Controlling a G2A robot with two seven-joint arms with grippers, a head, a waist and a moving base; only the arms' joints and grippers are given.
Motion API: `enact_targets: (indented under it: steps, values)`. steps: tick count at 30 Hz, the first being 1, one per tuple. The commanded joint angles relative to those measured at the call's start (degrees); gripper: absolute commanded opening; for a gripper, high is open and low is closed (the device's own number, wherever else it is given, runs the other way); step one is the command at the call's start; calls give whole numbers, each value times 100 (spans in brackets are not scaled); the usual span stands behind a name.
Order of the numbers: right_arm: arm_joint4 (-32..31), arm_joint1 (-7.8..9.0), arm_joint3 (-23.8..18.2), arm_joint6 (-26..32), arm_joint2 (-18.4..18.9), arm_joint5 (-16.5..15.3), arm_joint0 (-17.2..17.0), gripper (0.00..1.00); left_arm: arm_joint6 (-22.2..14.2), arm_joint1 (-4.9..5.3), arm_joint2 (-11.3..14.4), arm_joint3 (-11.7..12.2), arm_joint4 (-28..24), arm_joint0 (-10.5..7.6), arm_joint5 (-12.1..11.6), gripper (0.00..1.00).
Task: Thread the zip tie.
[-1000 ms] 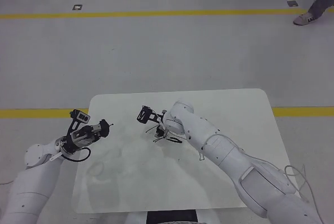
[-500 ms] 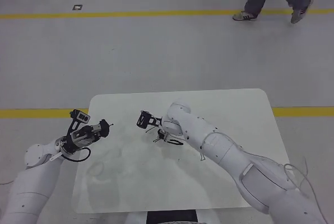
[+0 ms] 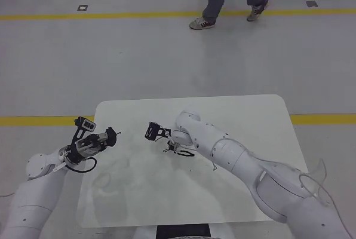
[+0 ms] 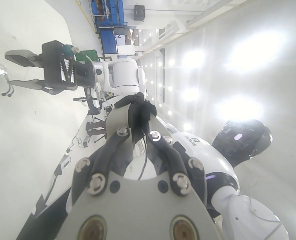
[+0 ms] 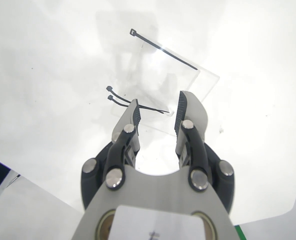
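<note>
My right gripper (image 5: pixel 158 96) stands open, pointing down at the white table (image 3: pixel 244 119), over a clear plastic plate (image 5: pixel 205 81). Two black zip ties (image 5: pixel 120 99) lie side by side, passing under one finger (image 5: pixel 135 111). A third, straight zip tie (image 5: pixel 163 49) lies farther off along the plate's far edge. In the top view the right gripper (image 3: pixel 169 144) is at the table's middle, with the ties (image 3: pixel 183 152) beside it. My left gripper (image 3: pixel 110 136) hangs over the table's left edge, shut on a black zip tie (image 4: pixel 138 121), from where the right gripper (image 4: pixel 7 69) shows open.
The table's front half and right side (image 3: pixel 166 197) are bare white. Its left edge (image 3: pixel 95 119) lies close to the left gripper. Yellow floor lines run behind and beside the table.
The right gripper has shifted slightly towards the front of the table, closer over the pair of zip ties. The left arm has not moved.
</note>
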Motion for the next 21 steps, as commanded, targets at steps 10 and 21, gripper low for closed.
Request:
enact_targets:
  steps: [10, 21]
  values:
    - [343, 49, 12, -258, -365, 0, 209, 35, 0, 0, 0, 0, 0, 0, 0, 0]
    - [687, 248, -350, -143, -620, 0, 343, 40, 0, 0, 0, 0, 0, 0, 0, 0]
